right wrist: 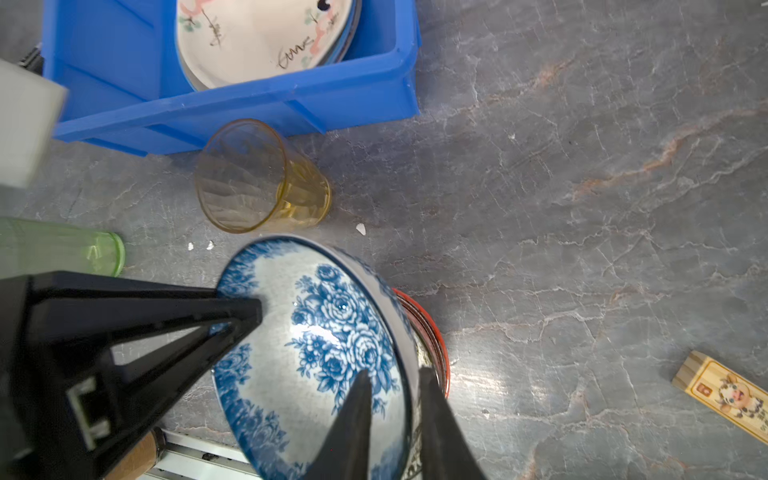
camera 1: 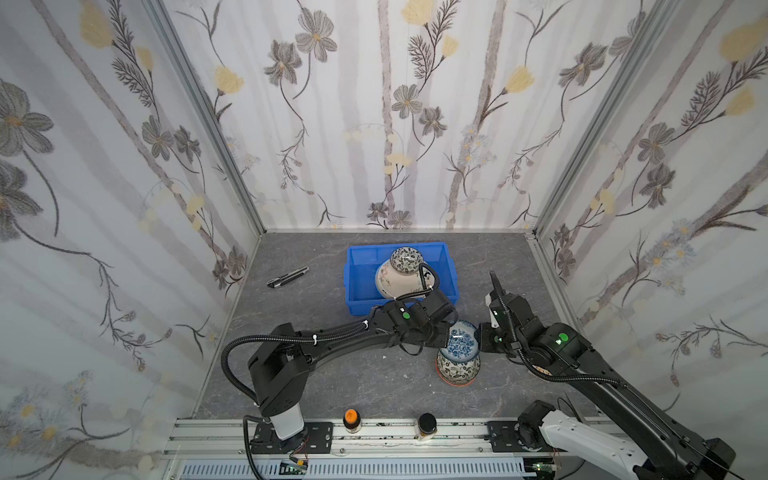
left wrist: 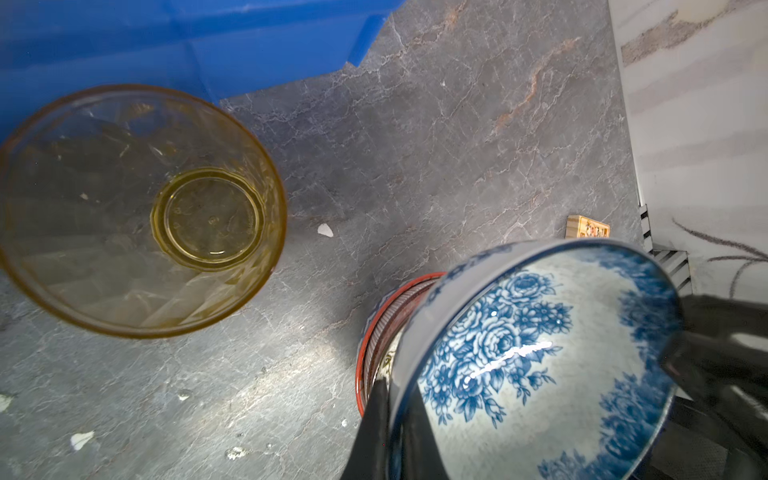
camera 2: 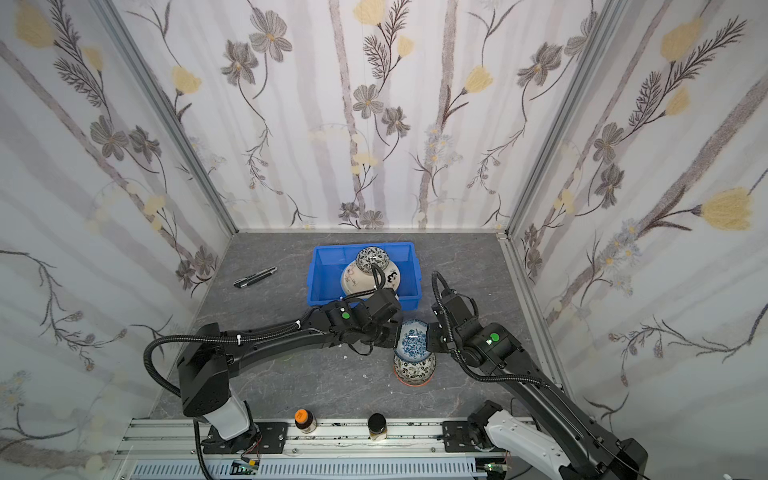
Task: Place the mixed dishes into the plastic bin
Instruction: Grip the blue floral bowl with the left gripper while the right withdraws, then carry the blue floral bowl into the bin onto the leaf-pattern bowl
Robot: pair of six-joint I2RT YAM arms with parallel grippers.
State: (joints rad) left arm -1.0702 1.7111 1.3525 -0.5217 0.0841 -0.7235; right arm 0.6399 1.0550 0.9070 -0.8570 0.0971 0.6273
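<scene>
The left gripper [right wrist: 243,311] clamps the blue floral bowl [right wrist: 332,332] near the plastic bin [right wrist: 249,108]. The right gripper [right wrist: 395,372] straddles its rim, jaws apart.

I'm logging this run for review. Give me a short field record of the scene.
held: blue floral ceramic bowl, tilted, over a stack of patterned bowls
left gripper: shut on the bowl's rim
right gripper: open, astride the opposite rim
bin: bright blue plastic bin holds a cream plate and a black-white leaf bowl
outside bin: amber glass tumbler, green glass tumbler
</scene>
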